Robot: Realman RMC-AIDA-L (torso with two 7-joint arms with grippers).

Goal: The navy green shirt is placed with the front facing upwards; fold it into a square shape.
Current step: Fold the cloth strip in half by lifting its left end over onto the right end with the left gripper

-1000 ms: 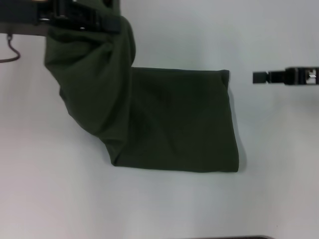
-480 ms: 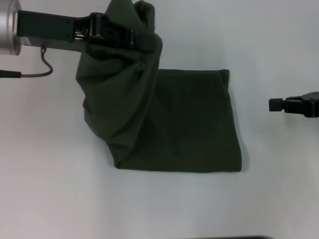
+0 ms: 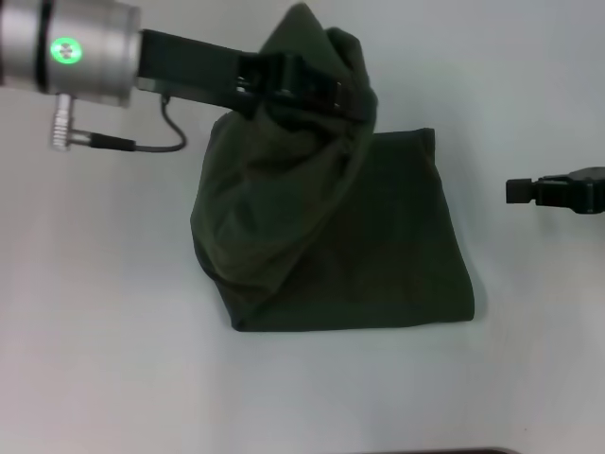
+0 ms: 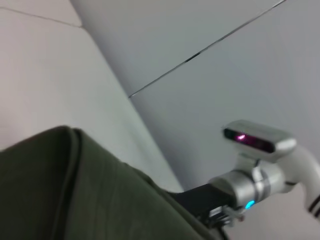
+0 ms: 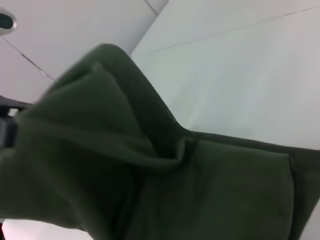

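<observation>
The navy green shirt (image 3: 378,246) lies partly folded on the white table (image 3: 104,359), its plain green side up. My left gripper (image 3: 354,99) is shut on the shirt's left part, holding a bunched fold lifted above the flat part and over its back edge. The raised cloth drapes down to the shirt's front left corner. In the right wrist view the lifted fold (image 5: 90,130) fills most of the picture. The left wrist view shows a shirt edge (image 4: 60,180) close up and the right arm farther off. My right gripper (image 3: 518,190) hovers to the right of the shirt, apart from it.
A black cable (image 3: 156,132) loops below the left wrist. A dark strip (image 3: 435,451) marks the table's front edge. White table surface surrounds the shirt on all sides.
My left gripper has carried the lifted fold rightward, from the far left to above the flat part. The right gripper moved toward the front at first and has since stayed about where it was.
</observation>
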